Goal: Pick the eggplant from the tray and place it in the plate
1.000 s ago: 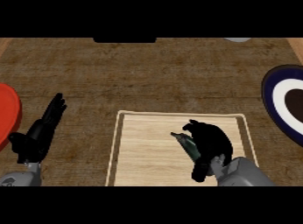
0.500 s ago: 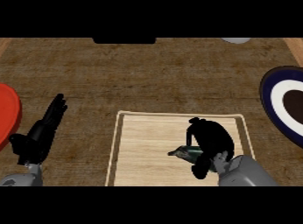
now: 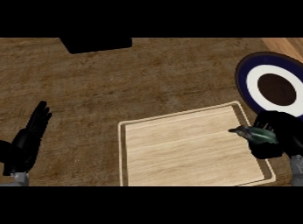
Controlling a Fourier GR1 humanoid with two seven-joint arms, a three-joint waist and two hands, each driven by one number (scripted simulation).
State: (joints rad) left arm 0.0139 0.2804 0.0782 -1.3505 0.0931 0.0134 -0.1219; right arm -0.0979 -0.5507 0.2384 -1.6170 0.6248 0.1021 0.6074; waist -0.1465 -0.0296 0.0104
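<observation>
Right hand point(image 3: 284, 139) clamped round the eggplant point(image 3: 252, 133) at the tray's point(image 3: 180, 151) three o'clock edge. Plate point(image 3: 242, 85) sits at the hand's twelve o'clock. Risk: the eggplant juts sideways from the fingers, so it may slip in transit or catch the plate's rim.
</observation>
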